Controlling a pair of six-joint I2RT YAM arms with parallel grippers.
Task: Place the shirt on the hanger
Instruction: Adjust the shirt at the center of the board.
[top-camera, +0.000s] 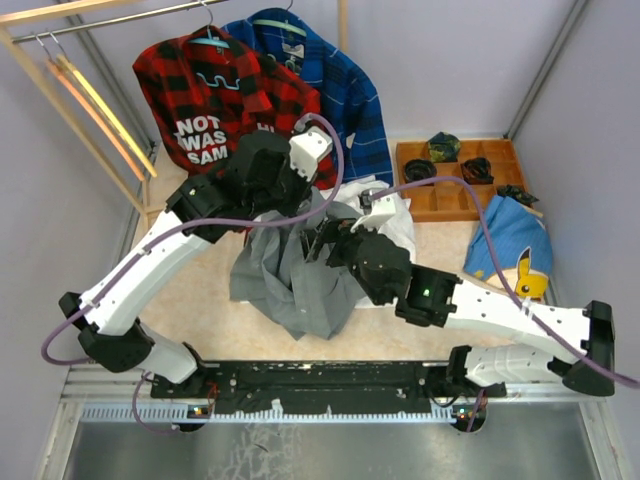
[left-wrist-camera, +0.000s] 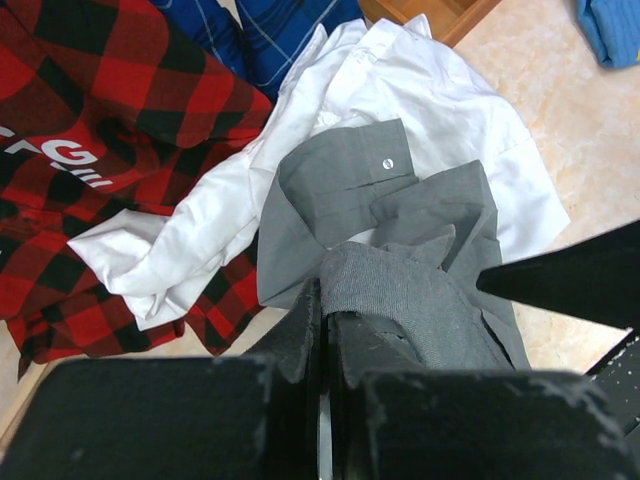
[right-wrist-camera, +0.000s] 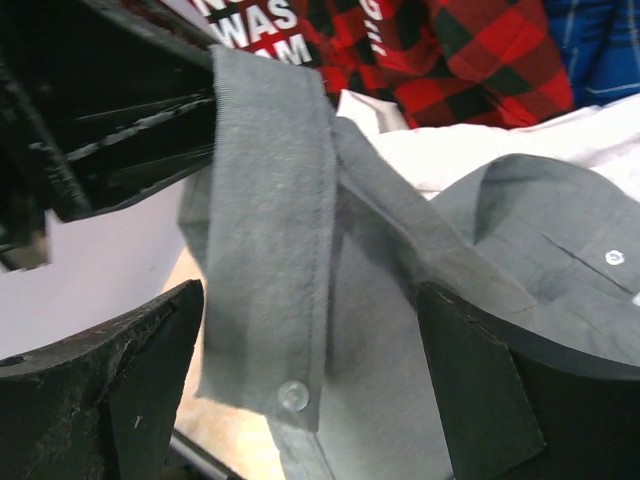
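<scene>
Hanging in a bunched fall at the middle of the table, the plain grey long-sleeved button-up shirt (top-camera: 295, 280) is pinched at its upper edge by the left gripper (top-camera: 312, 208). Those jaws are seen pressed together on a fold of the grey cloth in the left wrist view (left-wrist-camera: 325, 300). In the overhead view the garment's long axis is laid from that pinch point toward the arms' bases, and the lower folds are pooled on the tabletop.

A narrow button strip of the shirt (right-wrist-camera: 270, 230) is shown in the right wrist view running top to bottom, with a clear button (right-wrist-camera: 292, 396) at its lower end. The right gripper (right-wrist-camera: 310, 335) is spread wide, one finger on each side of the strip, and nothing is clamped by it. Whether the pads touch the cloth cannot be told.

A crumpled white shirt (top-camera: 395, 215) is spread just behind the grey one. The pale yellow-tan curved hanger (top-camera: 112, 120) is hung at far left on a wooden rack with a metal rail (top-camera: 110, 20), well apart from the shirt. A red-black plaid shirt with white lettering (top-camera: 210, 100) and a blue plaid shirt (top-camera: 340, 90) are hung beside it.

The surface is a beige mottled tabletop (top-camera: 200, 290), enclosed by pale lilac walls (top-camera: 450, 60). A compartmented wooden tray (top-camera: 450, 205) is set at the far right.
</scene>
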